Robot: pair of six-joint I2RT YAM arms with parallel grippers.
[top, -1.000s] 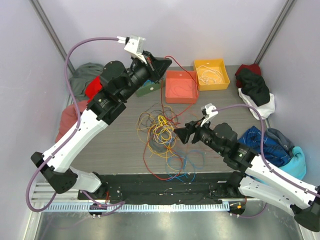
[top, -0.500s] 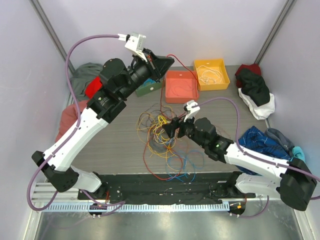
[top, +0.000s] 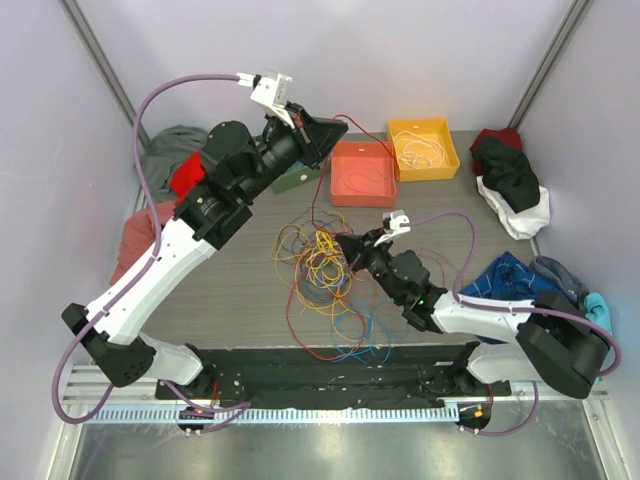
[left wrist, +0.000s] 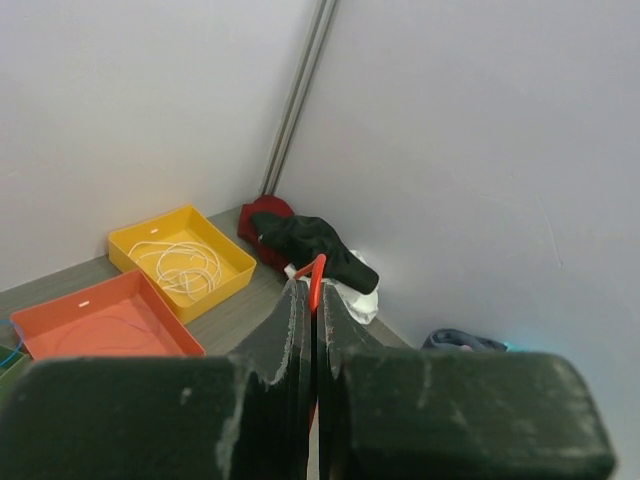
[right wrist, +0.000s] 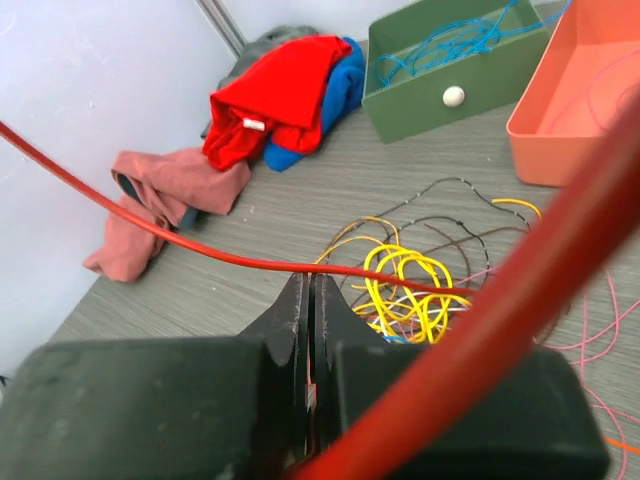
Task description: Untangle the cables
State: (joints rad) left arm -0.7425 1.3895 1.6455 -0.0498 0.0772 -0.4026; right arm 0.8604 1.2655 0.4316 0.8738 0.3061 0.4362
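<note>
Tangle of cables point(top: 318, 262) lies mid-table: yellow, orange, brown, blue and red loops. 
One red cable point(left wrist: 317, 278) rises from it toward 12 o'clock, pinched in the clenched jaws of the left gripper point(top: 340, 127), which is raised above the table. 
Right gripper point(top: 344, 243) is at the tangle's 2 o'clock edge with jaws closed. A red strand touches the tips, but I cannot tell if it is held. 
Orange tray point(top: 362, 202) is at 1 o'clock. 
Yellow tray point(top: 428, 173) sits beside it, with a white cable point(top: 425, 150) inside. 
Green tray point(top: 298, 180) is at 11 o'clock.

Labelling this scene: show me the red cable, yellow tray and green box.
red cable point(left wrist: 318, 275): left wrist view, exposed red bend.
yellow tray point(left wrist: 222, 292): left wrist view, near outer wall.
green box point(right wrist: 420, 112): right wrist view, front wall.
</note>
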